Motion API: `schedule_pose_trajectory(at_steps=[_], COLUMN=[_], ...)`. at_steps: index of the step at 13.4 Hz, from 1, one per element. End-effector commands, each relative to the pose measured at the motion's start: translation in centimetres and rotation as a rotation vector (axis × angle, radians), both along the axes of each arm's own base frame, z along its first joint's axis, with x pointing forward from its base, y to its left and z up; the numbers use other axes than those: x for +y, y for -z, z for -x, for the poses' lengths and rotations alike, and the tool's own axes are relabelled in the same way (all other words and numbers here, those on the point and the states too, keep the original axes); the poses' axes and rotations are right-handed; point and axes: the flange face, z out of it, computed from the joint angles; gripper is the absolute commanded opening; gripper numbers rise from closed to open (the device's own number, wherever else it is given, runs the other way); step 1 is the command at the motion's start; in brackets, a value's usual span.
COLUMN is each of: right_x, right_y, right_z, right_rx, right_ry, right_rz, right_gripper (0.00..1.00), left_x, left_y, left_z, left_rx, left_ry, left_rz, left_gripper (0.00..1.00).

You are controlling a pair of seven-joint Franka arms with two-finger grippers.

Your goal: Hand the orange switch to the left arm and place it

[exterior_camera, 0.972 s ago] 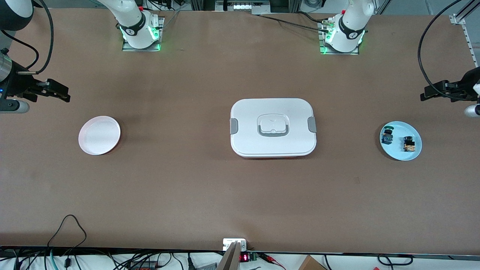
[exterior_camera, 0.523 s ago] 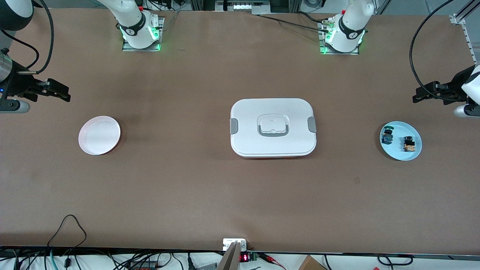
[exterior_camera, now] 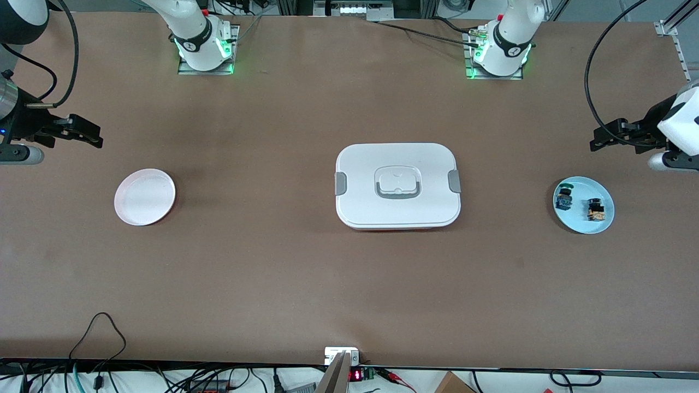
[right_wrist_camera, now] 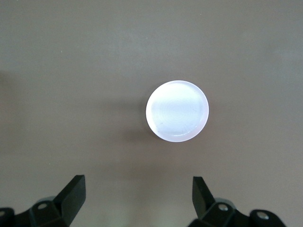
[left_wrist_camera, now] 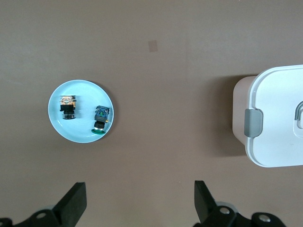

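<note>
The orange switch [exterior_camera: 595, 210] lies on a blue plate [exterior_camera: 602, 192] near the bench edge at the left arm's end, just beside a green-capped switch [exterior_camera: 563, 199]. The left gripper [exterior_camera: 599, 140] hovers there, fingers wide; it might grasp the wrong switch. The right gripper [exterior_camera: 92, 137] waits, fingers wide, near the pink plate [exterior_camera: 144, 196]. The box [exterior_camera: 397, 185] sits mid-bench, so a low carry could hit it.

Orange-and-black switch [exterior_camera: 596, 210] on pale blue plate [exterior_camera: 582, 224]; white box [exterior_camera: 360, 169], grey clasps.

No lettering, brand or label can be read anywhere. A small display [exterior_camera: 355, 375] at the table's near edge glows red, but its digits are too small to make out.
</note>
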Motion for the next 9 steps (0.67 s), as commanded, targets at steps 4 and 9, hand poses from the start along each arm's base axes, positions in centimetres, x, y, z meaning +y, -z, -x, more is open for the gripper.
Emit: schedule_pose_trajectory(at_steps=[4, 9], right_x=[-0.18, -0.18], right_y=[-0.65, -0.65], right_z=[0.26, 0.26], right_rx=[0.004, 0.004], right_ry=[-0.011, -0.009], right_rz=[-0.021, -0.021], right_gripper=[1.0, 1.0], left_x=[-1.09, -1.0], left_y=[-0.58, -0.84], left_z=[0.36, 0.3], left_rx=[-0.001, -0.006], left_ry=[0.005, 0.011], left_rz=[0.0, 0.001], left_gripper=[1.0, 1.0])
